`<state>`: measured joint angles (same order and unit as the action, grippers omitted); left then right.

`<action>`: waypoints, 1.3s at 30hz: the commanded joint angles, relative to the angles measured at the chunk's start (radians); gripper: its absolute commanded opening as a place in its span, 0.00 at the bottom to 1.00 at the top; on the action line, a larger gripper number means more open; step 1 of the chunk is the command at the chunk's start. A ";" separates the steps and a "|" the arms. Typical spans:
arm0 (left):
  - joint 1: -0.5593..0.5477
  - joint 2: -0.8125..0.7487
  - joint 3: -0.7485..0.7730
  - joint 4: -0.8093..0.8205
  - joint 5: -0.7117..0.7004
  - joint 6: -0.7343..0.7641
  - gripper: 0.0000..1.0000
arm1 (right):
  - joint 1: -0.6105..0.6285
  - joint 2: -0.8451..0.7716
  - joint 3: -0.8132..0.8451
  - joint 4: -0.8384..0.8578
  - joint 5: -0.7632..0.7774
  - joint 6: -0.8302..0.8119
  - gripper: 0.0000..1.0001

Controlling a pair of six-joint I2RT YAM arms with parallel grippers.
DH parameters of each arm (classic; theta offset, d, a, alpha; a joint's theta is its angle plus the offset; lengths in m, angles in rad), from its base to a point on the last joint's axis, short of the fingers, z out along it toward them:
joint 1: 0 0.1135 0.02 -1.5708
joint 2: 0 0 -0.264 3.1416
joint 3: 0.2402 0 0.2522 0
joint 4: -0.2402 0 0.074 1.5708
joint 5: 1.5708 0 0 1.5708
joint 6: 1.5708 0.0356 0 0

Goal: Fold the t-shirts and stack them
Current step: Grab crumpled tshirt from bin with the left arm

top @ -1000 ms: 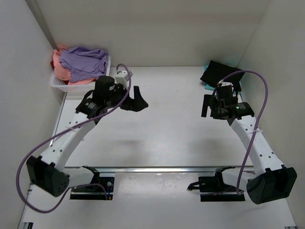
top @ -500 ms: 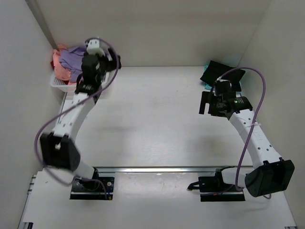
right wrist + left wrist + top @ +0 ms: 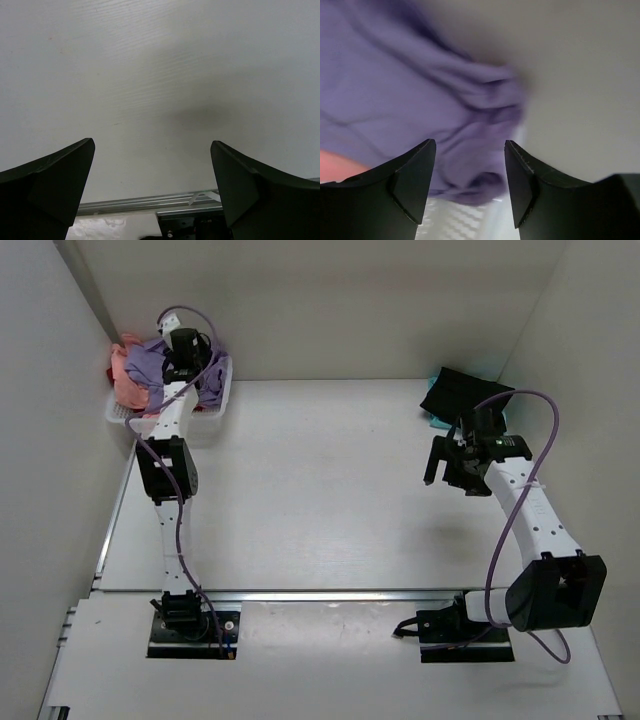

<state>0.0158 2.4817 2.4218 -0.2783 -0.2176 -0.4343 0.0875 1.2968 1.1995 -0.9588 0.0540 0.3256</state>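
Left gripper, seen from above, hangs over the crumpled lavender t-shirt in the white lattice basket; its wrist view shows jaws apart astride a soft ridge of folds, best pinched deep through one layer; the right wrist view shows the right gripper spread wide above the matte white table.

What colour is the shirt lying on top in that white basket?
The top shirt is lavender-purple, clearest in the left wrist view.
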 commanded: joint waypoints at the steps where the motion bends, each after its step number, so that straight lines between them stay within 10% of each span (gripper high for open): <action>1: 0.052 -0.063 -0.117 0.025 -0.019 -0.072 0.69 | -0.011 0.033 0.048 -0.037 -0.032 -0.002 0.99; 13: 0.104 0.220 0.145 -0.150 0.032 -0.164 0.66 | -0.002 0.176 0.106 -0.077 -0.048 -0.049 0.99; 15: 0.108 0.214 0.103 -0.125 0.037 -0.176 0.59 | 0.003 0.193 0.115 -0.084 -0.045 -0.052 0.99; 19: 0.102 0.197 0.111 -0.101 0.057 -0.178 0.02 | 0.020 0.213 0.121 -0.087 -0.043 -0.053 0.99; 23: 0.092 0.166 0.186 -0.102 0.012 -0.150 0.00 | 0.034 0.213 0.109 -0.077 -0.078 -0.053 1.00; 33: 0.030 -0.388 -0.174 0.020 0.130 -0.256 0.00 | 0.017 0.151 0.045 0.038 -0.088 -0.089 1.00; 39: -0.253 -0.642 -0.144 -0.180 0.171 -0.146 0.00 | 0.007 0.064 -0.050 0.137 -0.160 -0.074 0.83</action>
<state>-0.0387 2.0048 2.1937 -0.3717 -0.1406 -0.6338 0.0902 1.4281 1.1687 -0.9066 -0.0658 0.2516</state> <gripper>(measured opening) 0.034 0.852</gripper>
